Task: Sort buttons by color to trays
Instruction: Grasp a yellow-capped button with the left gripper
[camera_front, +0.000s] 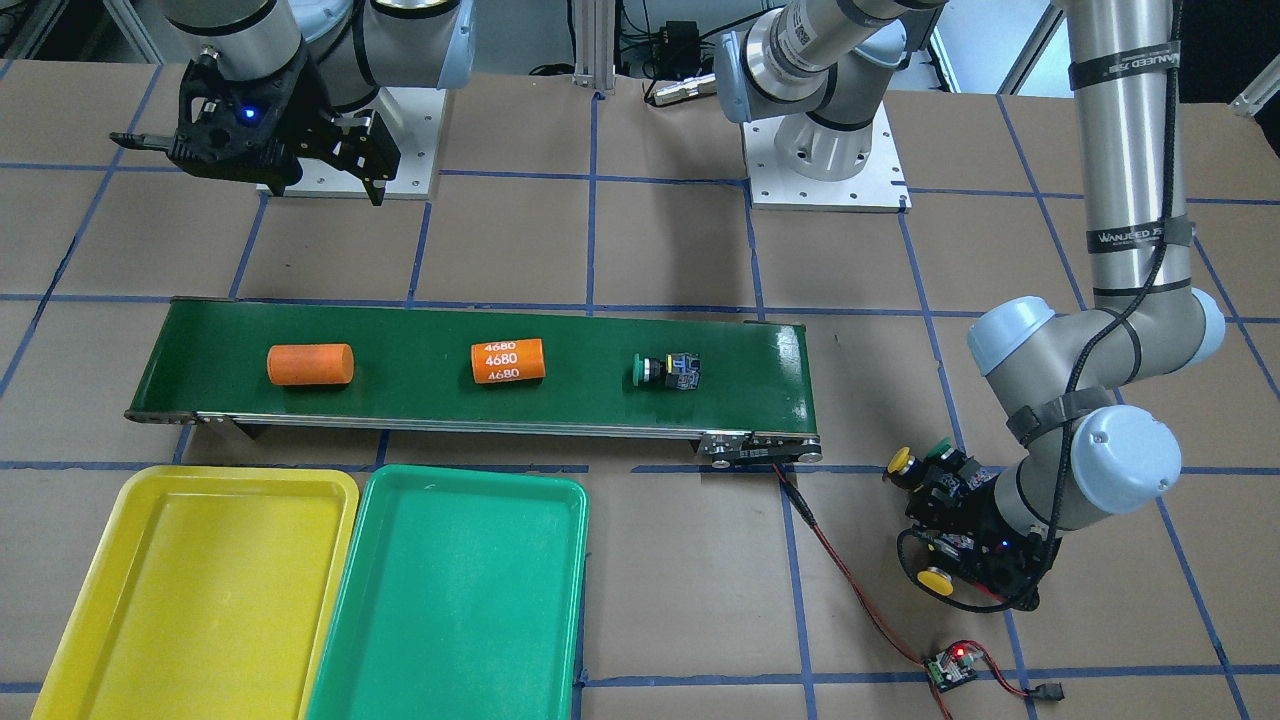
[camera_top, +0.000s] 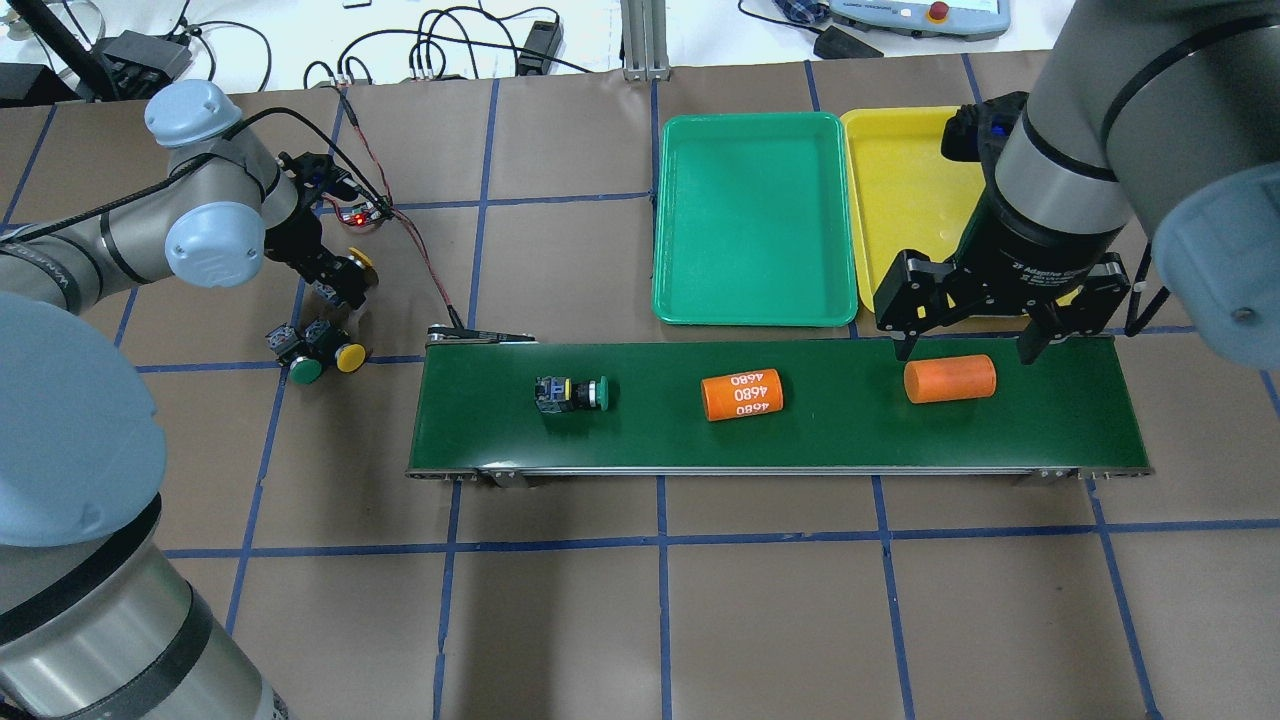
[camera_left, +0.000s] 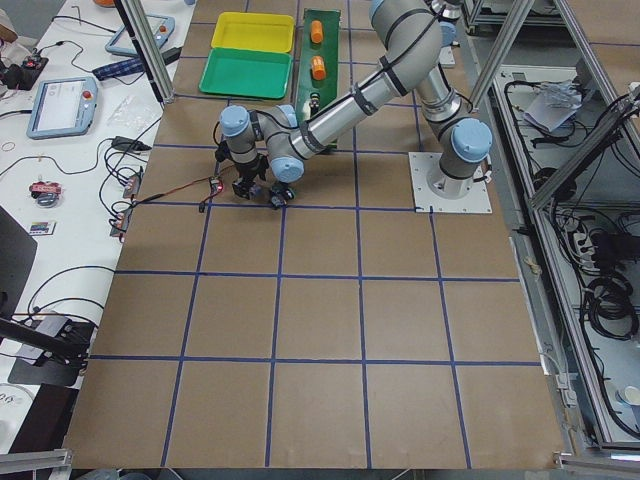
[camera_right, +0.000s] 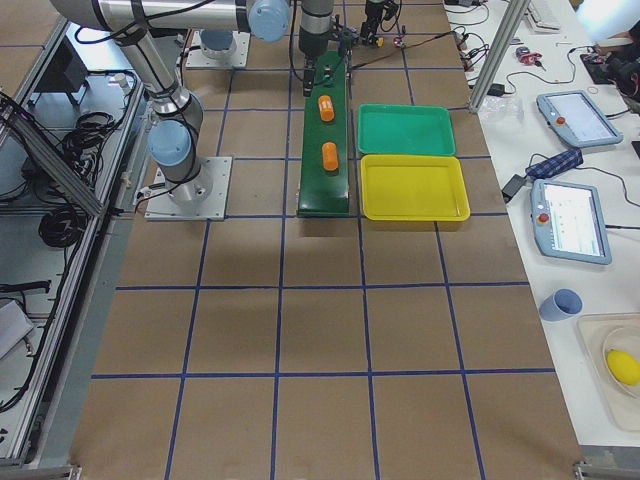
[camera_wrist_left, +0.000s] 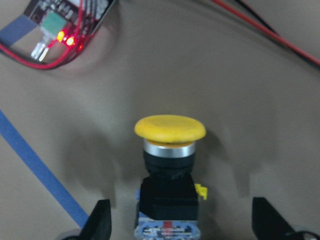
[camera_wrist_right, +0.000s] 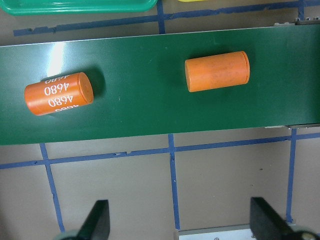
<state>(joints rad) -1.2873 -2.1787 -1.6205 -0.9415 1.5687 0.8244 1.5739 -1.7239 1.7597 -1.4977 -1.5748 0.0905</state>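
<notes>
My left gripper (camera_wrist_left: 182, 220) is open, one finger on each side of a yellow button (camera_wrist_left: 170, 150) that lies on the brown table; the fingers (camera_wrist_left: 100, 222) stand clear of it. In the overhead view this button (camera_top: 358, 262) is at the left gripper (camera_top: 335, 285). A second yellow button (camera_top: 350, 357) and a green button (camera_top: 305, 371) sit together just in front of it. Another green button (camera_top: 575, 392) lies on the conveyor. My right gripper (camera_top: 965, 350) is open and empty above the belt's right end. The green tray (camera_top: 755, 220) and yellow tray (camera_top: 900, 180) are empty.
The dark-green conveyor belt (camera_top: 800, 440) carries an orange cylinder marked 4680 (camera_top: 740, 394) and a plain orange cylinder (camera_top: 950, 379) under the right gripper. A small circuit board with red lights (camera_top: 362, 212) and its red wire (camera_top: 425, 270) lie close behind the left gripper.
</notes>
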